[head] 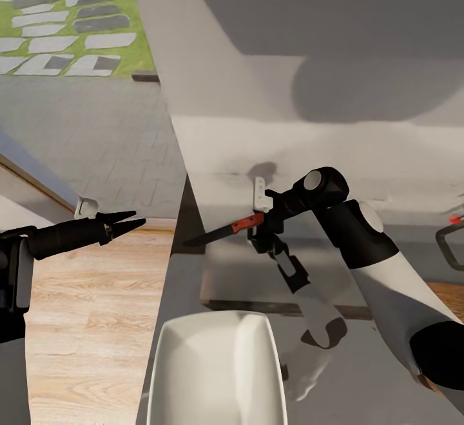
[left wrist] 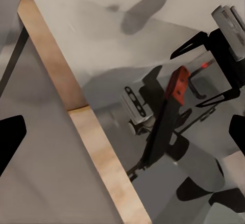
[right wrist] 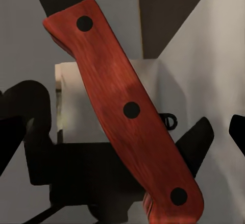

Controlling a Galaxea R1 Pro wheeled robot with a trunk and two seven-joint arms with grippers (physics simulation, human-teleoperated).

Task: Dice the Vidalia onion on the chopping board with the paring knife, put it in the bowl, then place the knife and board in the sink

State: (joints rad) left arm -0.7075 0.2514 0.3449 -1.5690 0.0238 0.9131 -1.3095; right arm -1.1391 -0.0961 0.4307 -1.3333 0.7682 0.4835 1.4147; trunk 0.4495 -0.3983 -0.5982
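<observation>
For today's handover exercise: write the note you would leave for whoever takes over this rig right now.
Right gripper: open, fingers on either side of the knife's red handle above the countertop, blade pointing toward the left arm.
Left gripper: open, holding nothing, out over the wood floor beside the counter.
Bowl: on the countertop nearest the robot; its contents cannot be made out.
Sink: only a tap with a red knob shows at the right edge.
Done: knife picked up.
Left: confirm the dicing, then put knife and board in the sink.
</observation>
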